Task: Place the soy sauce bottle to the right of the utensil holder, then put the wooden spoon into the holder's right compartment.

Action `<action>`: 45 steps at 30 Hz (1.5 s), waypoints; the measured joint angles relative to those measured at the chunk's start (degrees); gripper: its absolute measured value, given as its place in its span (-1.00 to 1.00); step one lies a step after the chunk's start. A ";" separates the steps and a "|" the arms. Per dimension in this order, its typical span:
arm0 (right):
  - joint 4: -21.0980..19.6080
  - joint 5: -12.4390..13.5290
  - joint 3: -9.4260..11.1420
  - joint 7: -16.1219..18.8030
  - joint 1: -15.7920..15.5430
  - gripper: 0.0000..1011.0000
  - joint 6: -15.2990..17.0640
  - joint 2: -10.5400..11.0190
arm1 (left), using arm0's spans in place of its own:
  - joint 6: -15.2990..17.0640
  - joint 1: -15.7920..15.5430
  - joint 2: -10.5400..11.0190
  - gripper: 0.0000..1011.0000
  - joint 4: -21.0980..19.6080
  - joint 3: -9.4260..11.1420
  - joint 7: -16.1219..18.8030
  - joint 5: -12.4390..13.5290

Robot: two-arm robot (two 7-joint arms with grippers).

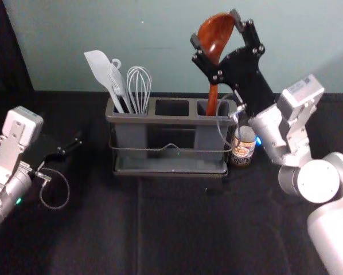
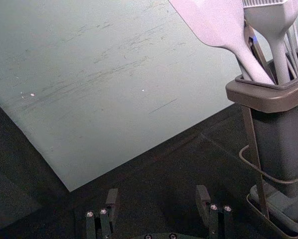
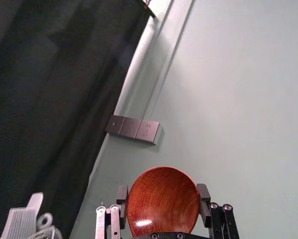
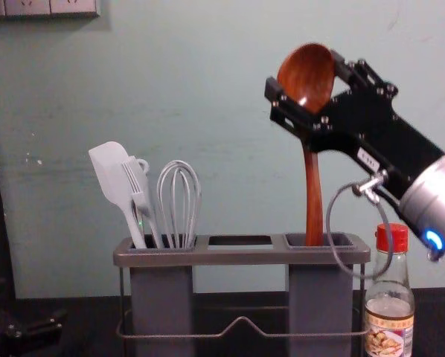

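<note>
Bottle half looks done: soy sauce bottle (image 4: 389, 331) is upright just right of the utensil holder (image 4: 215, 257). Right gripper (image 4: 306, 74) is above the holder's right end, fingers partly open, spread to the bowl's width and clamped on both sides of the wooden spoon (image 4: 314, 190). Bowl-end grip makes sense: handle hangs down, leads into the right compartment (image 4: 321, 297), fingers clear of the rim. Next is probably a short lower, then release. Left gripper (image 2: 157, 195) idles left of the holder, fingers wide apart, empty. Spatula (image 4: 111, 175), brush (image 4: 138, 190) and whisk (image 4: 179, 197) fill the left compartment, out of the way. Watch the cable loop (image 4: 329, 216) on the right wrist: hangs by bottle and rim, could snag either going down.
</note>
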 joint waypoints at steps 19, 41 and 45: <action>5.38 0.35 2.07 1.62 -2.21 0.66 -4.68 -2.22 | 0.00 0.00 0.00 0.98 0.00 0.00 0.00 0.00; 7.78 -0.02 3.67 3.32 -2.90 0.66 -6.21 -3.38 | 0.00 0.00 0.00 0.98 0.00 0.00 0.00 0.00; 7.98 -0.01 3.72 3.52 -2.91 0.66 -6.39 -3.42 | 0.00 0.00 0.00 0.98 0.00 0.00 0.00 0.00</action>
